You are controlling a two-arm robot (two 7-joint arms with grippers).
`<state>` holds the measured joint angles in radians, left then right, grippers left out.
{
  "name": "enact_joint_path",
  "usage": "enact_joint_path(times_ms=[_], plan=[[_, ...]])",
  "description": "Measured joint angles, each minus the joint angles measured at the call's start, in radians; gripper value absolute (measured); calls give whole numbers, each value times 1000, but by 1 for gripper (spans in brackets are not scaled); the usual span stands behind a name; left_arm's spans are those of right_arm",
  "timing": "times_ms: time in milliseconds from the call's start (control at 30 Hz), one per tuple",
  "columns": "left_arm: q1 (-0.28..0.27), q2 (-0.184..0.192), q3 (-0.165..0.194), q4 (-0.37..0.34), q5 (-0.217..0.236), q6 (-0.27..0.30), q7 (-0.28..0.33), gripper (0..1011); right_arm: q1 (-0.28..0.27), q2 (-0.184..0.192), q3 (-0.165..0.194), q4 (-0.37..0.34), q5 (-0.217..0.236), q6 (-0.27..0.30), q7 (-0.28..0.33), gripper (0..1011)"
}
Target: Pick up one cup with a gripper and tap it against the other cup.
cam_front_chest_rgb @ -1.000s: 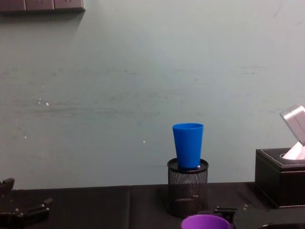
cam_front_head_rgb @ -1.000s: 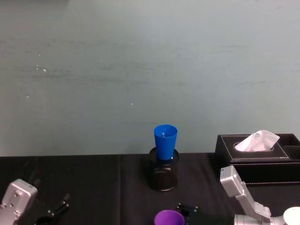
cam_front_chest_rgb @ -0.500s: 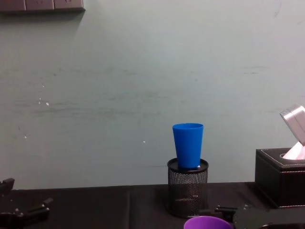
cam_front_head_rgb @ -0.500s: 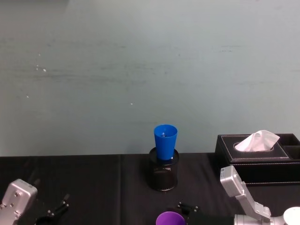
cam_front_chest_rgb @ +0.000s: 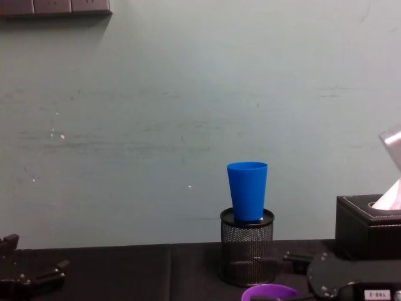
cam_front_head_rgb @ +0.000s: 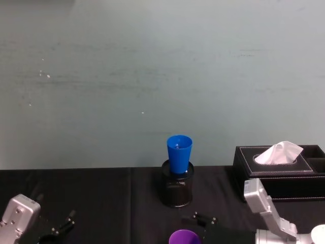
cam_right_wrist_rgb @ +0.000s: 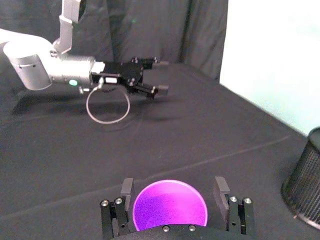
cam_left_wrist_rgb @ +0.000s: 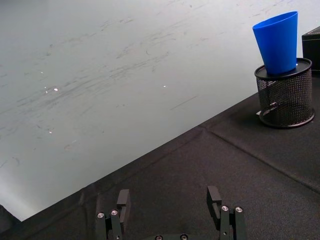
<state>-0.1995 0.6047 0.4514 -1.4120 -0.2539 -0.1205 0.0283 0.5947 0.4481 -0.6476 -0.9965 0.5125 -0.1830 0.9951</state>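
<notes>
The purple cup (cam_right_wrist_rgb: 170, 206) stands upright at the table's near edge (cam_front_head_rgb: 184, 237) (cam_front_chest_rgb: 270, 293). My right gripper (cam_right_wrist_rgb: 173, 182) is open, with one finger on each side of the cup's rim and a small gap showing. In the head view the right gripper (cam_front_head_rgb: 204, 219) sits just behind the cup. The blue cup (cam_front_head_rgb: 179, 152) (cam_front_chest_rgb: 247, 191) (cam_left_wrist_rgb: 277, 42) stands upright on the black mesh pen holder (cam_front_head_rgb: 177, 189) (cam_front_chest_rgb: 247, 254), farther back at mid table. My left gripper (cam_left_wrist_rgb: 168, 195) is open and empty at the near left (cam_front_head_rgb: 61, 226).
A black tissue box (cam_front_head_rgb: 277, 170) (cam_front_chest_rgb: 366, 229) with a white tissue stands at the back right. Black cloth (cam_left_wrist_rgb: 210, 160) covers the table, with a pale wall behind. The right wrist view shows the left gripper (cam_right_wrist_rgb: 162, 76) farther off, with a thin ring (cam_right_wrist_rgb: 107, 107) under it.
My right arm has risen a little, and its fingers have opened wider beside the purple cup. The blue cup and the left gripper have stayed put.
</notes>
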Motion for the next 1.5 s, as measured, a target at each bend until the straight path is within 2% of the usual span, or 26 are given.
enact_joint_path(times_ms=[167, 267, 300, 367, 400, 433, 500, 533, 600, 733, 967, 1067, 1500], plan=[[0, 0, 0, 0, 0, 0, 0, 1000, -28, 13, 29, -47, -2, -52, -45, 1003], [0, 0, 0, 0, 0, 0, 0, 1000, -60, 32, 53, -103, -27, -73, -120, 1003], [0, 0, 0, 0, 0, 0, 0, 1000, -86, 47, 68, -143, -52, -73, -186, 1003], [0, 0, 0, 0, 0, 0, 0, 1000, -108, 58, 83, -180, -77, -67, -251, 1003], [0, 0, 0, 0, 0, 0, 0, 1000, -121, 64, 90, -199, -91, -60, -288, 1002], [0, 0, 0, 0, 0, 0, 0, 1000, -149, 76, 107, -236, -117, -40, -360, 1003], [0, 0, 0, 0, 0, 0, 0, 1000, -173, 83, 123, -268, -138, -13, -426, 1002], [0, 0, 0, 0, 0, 0, 0, 1000, -195, 89, 137, -295, -159, 16, -489, 1003], [0, 0, 0, 0, 0, 0, 0, 1000, -221, 93, 155, -328, -184, 57, -564, 1003], [0, 0, 0, 0, 0, 0, 0, 1000, -246, 92, 177, -355, -208, 109, -640, 1003], [0, 0, 0, 0, 0, 0, 0, 1000, -266, 84, 200, -380, -238, 178, -701, 1003], [0, 0, 0, 0, 0, 0, 0, 1000, -262, 78, 202, -380, -244, 209, -703, 1003], [0, 0, 0, 0, 0, 0, 0, 1000, -261, 78, 202, -379, -244, 208, -701, 1003]])
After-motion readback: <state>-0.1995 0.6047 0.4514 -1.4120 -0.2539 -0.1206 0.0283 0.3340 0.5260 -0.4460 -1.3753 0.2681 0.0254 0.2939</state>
